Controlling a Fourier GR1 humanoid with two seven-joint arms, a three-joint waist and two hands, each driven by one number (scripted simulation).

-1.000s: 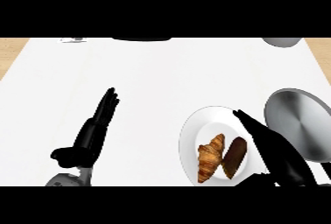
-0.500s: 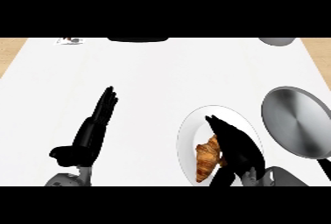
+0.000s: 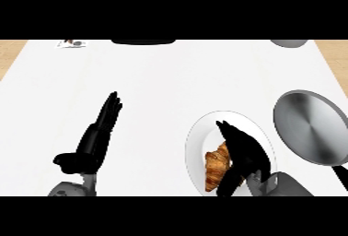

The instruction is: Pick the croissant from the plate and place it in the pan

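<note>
A golden-brown croissant [image 3: 216,167] lies on a white plate [image 3: 202,138] at the lower right of the counter. My right hand [image 3: 242,150] lies over the plate with straight fingers pointing up-left, its left side against the croissant and covering part of it. A grey round pan [image 3: 314,126] sits just right of the plate, its dark handle [image 3: 340,174] running to the lower right. My left hand [image 3: 96,133] rests open at the lower left, fingers straight and pointing up, well away from the plate.
A dark object [image 3: 143,42] sits at the counter's far edge, a grey round thing [image 3: 289,43] at the far right corner, and a small item [image 3: 72,44] at the far left. Wooden floor shows past both top corners.
My right hand has moved left across the plate, from beside the pan to over the croissant, and now hides part of it. The left hand has stayed in place.
</note>
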